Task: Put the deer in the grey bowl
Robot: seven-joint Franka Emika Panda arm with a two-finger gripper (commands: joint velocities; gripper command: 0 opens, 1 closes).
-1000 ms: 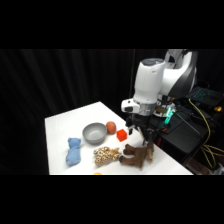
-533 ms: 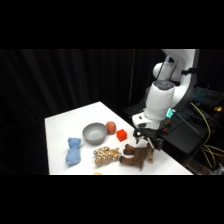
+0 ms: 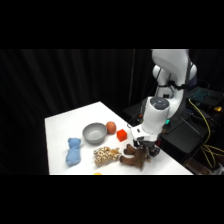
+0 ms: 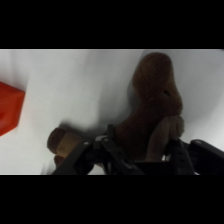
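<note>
The end effector [image 3: 145, 148] is down on the deer [image 3: 134, 157], which lies on the white table [image 3: 65, 125] near its front edge, beside the spotted tan plush [image 3: 106, 155]. Whether its fingers grip the deer, I cannot tell. The grey bowl [image 3: 94, 133] stands apart.

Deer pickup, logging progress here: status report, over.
Gripper down at the deer, finger state unclear. Deer on the table, not in the grey bowl. Spotted plush and red block lie between.
</note>
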